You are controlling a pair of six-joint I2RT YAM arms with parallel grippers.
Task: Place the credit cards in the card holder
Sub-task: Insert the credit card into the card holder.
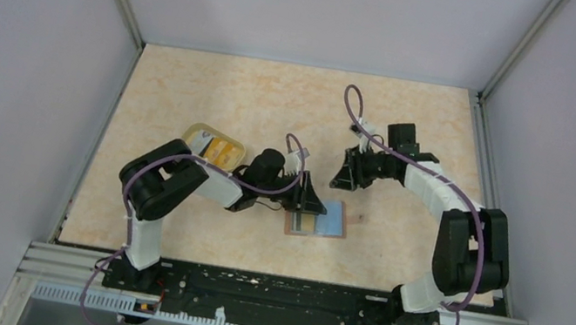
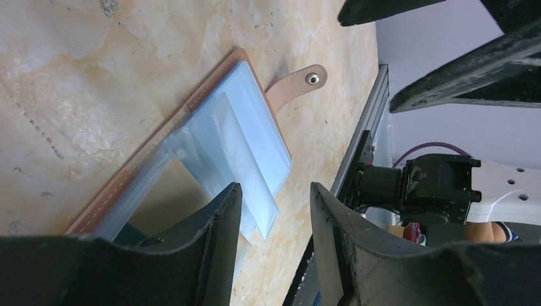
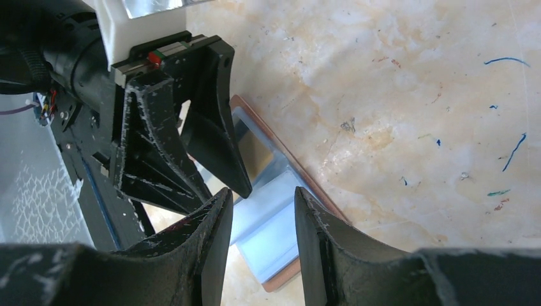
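Unfolded holder point(image 1: 330, 220) flat, blue lining, brown rim, left tool point(image 2: 274, 194), jaws apart, over its nine-o'clock half, right tool point(image 3: 263, 197) likewise parted at one o'clock, cup point(image 1: 199, 132) with cards point(image 1: 222, 150) at ten.

There are two robot arms with two grippers, the left gripper point(image 1: 304, 203) and the right gripper point(image 1: 345, 178), one open card holder point(image 1: 331, 219) at mid-frame, one orange-yellow card point(image 1: 306, 222) in its sleeve, and one translucent yellowish plastic cup point(image 1: 193, 130) left of centre holding at least two more cards point(image 1: 222, 150), exact count unclear.
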